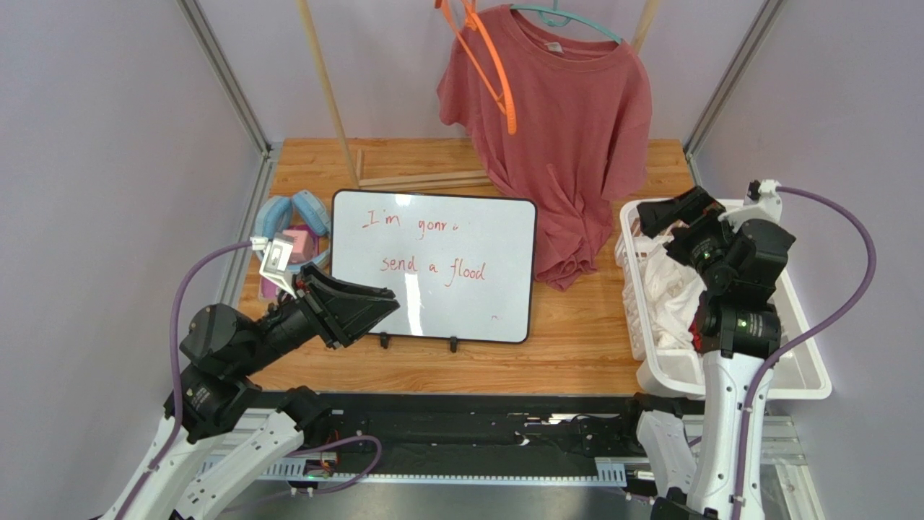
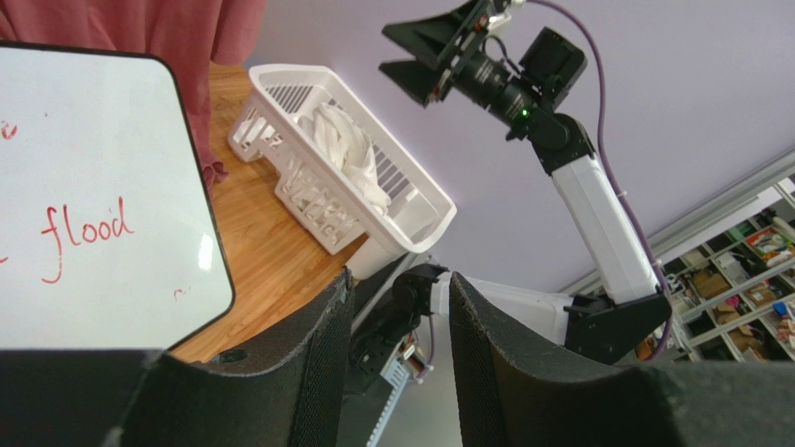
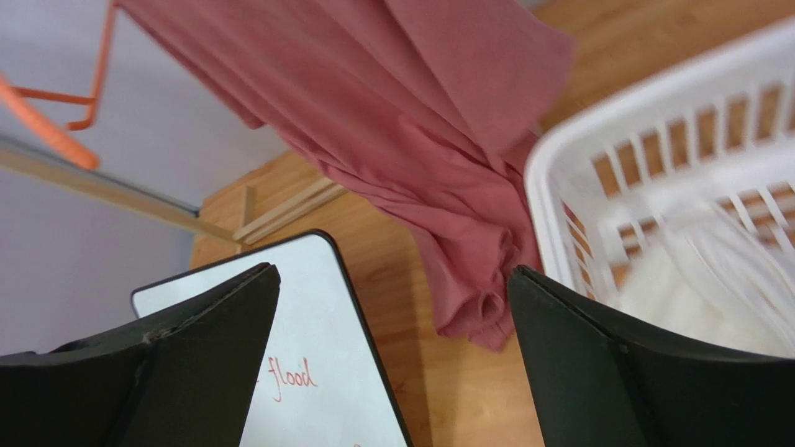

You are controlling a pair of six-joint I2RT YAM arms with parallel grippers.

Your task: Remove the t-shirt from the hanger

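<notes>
Though only overhead shows teal hanger (image 1: 575, 20), left end effector (image 2: 399, 284), right end effector (image 3: 392, 275) gape.

Pale lilac walls (image 1: 108, 163) enclose a wooden desk (image 1: 586, 347)
Grey metal posts (image 1: 222, 70) rise from the desk's far left and right corners; the light is even and soft.

The salmon-red t-shirt (image 1: 564, 119) hangs on the teal hanger (image 1: 575, 18), with its collar at the hanger's arms. The body drapes downward, twisted and bunched toward the hem, low over the wooden bench (image 1: 586, 336).
</notes>
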